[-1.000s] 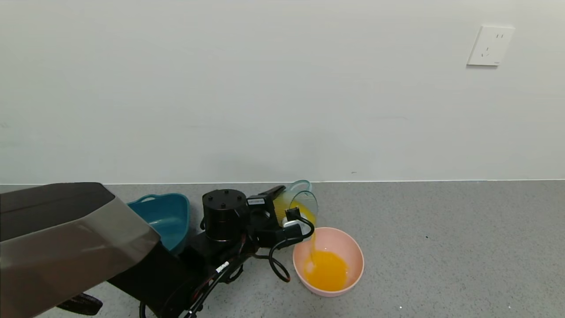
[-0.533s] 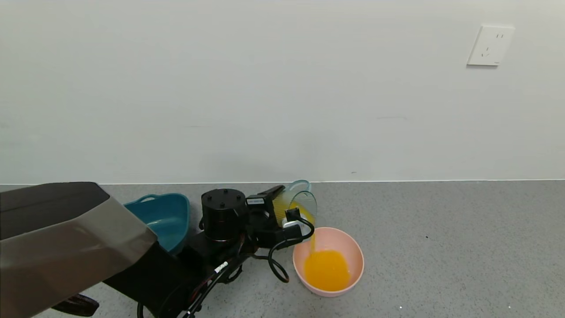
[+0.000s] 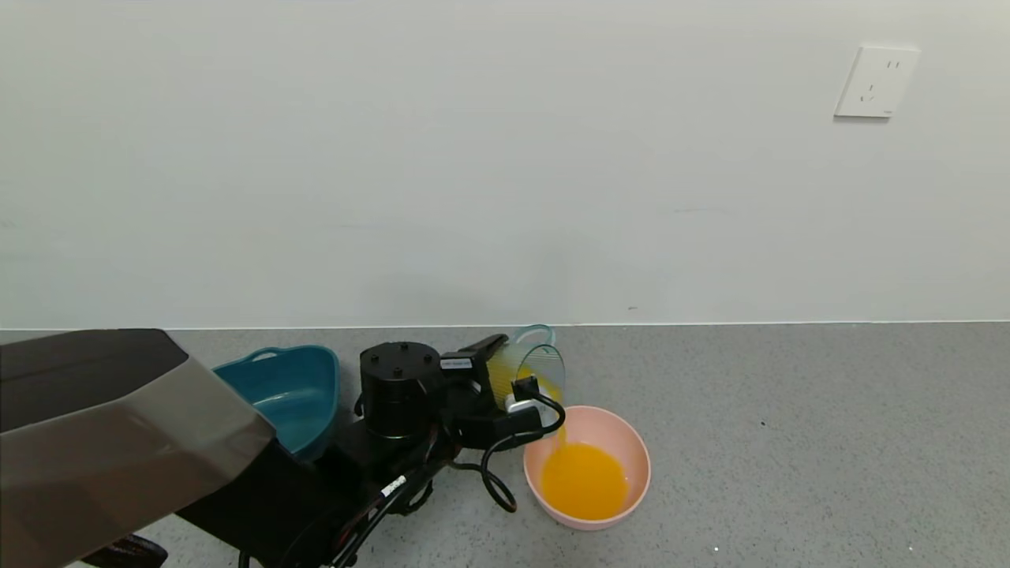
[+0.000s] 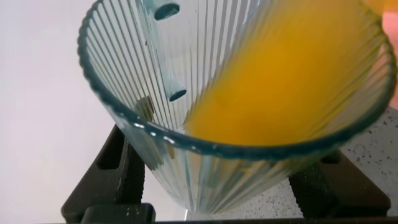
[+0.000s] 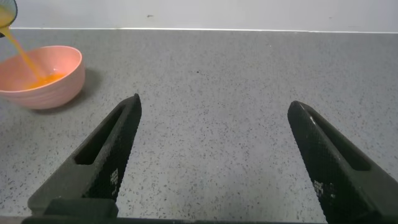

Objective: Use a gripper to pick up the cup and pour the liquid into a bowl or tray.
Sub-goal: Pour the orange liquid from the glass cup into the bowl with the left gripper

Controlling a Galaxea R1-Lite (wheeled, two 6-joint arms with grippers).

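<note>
My left gripper (image 3: 505,372) is shut on the cup (image 3: 530,364), a ribbed pale blue-green tumbler tipped on its side above the far-left rim of the pink bowl (image 3: 635,456). A thin stream of orange liquid (image 3: 561,434) falls from the cup's lip into the pool in the bowl. In the left wrist view the cup (image 4: 149,87) fills the frame with liquid (image 4: 292,81) lying against its lower side, and black fingers (image 4: 118,174) flank it. My right gripper (image 5: 216,102) is open over bare table top, away from the bowl (image 5: 65,81).
A dark teal tub (image 3: 292,386) with handles sits behind my left arm. Everything stands on a grey speckled surface (image 3: 789,442) that runs back to a white wall with a socket plate (image 3: 876,81). Loose black cables (image 3: 497,473) hang beside the bowl.
The orange pool in the bowl has grown and less liquid is left in the cup. The stream has thinned. My left arm has barely moved; the right gripper's earlier state is not shown.
</note>
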